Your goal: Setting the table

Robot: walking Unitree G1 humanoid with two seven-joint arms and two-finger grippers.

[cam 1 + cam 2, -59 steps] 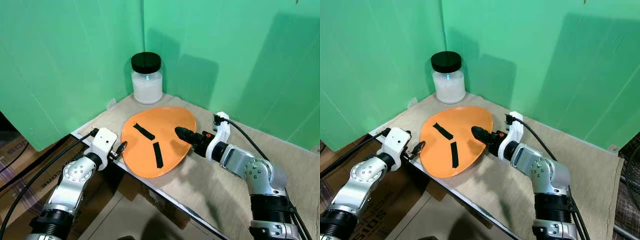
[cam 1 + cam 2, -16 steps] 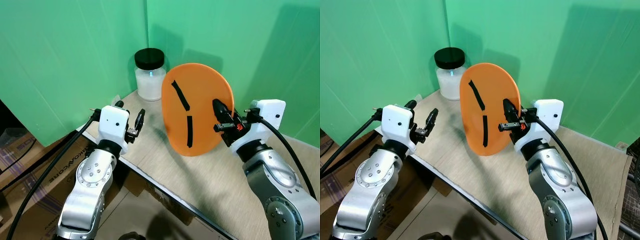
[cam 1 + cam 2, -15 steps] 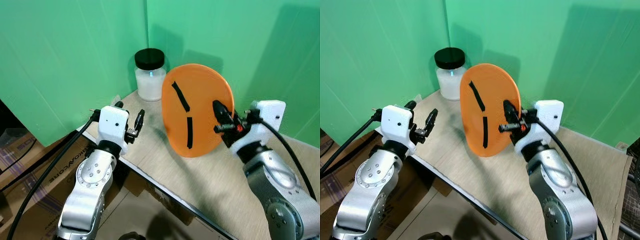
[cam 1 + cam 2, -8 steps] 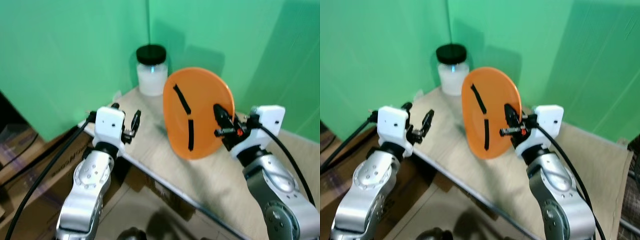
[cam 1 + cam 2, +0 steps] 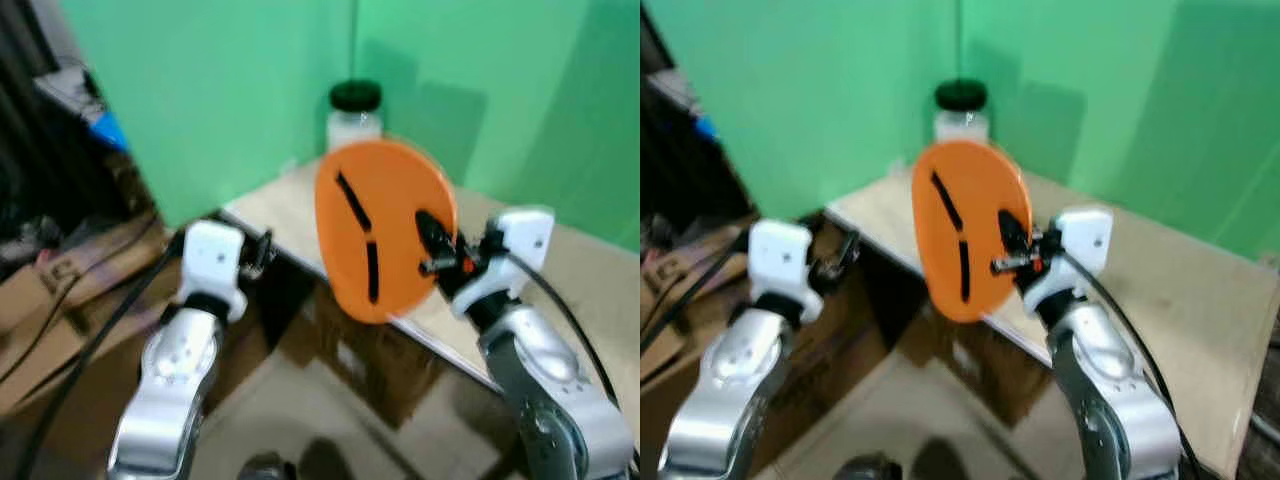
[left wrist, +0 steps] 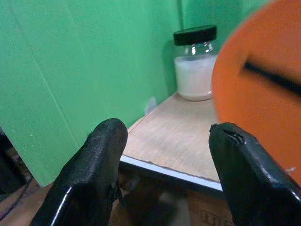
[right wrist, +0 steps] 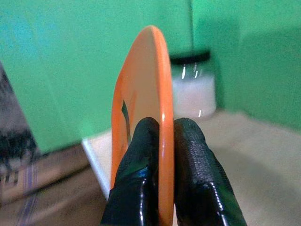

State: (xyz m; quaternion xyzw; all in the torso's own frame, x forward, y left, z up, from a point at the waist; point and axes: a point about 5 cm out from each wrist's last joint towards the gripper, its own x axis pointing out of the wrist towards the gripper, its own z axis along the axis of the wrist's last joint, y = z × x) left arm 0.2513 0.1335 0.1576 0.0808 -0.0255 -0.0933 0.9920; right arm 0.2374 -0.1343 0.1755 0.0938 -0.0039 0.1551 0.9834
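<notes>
An orange plate (image 5: 380, 225) with two black strips on its face stands upright in the air over the table's front edge. My right gripper (image 5: 432, 243) is shut on its rim, and the right wrist view shows both black fingers (image 7: 141, 160) pinching the plate's thin edge (image 7: 163, 94). My left gripper (image 5: 262, 250) hangs to the left of the plate, off the table's corner. It is open with nothing between its fingers (image 6: 101, 155). The pale wooden table (image 5: 275, 205) sits in a green corner.
A glass jar (image 5: 354, 116) with a black lid and white contents stands at the table's back corner. Green screens (image 5: 220, 90) close in the back and left. Cardboard boxes (image 5: 60, 290) and dark clutter lie on the floor at left.
The plate, flat on the table at first, is now held upright. The whole picture has shifted and blurred, so the camera has moved back, and more floor shows.
</notes>
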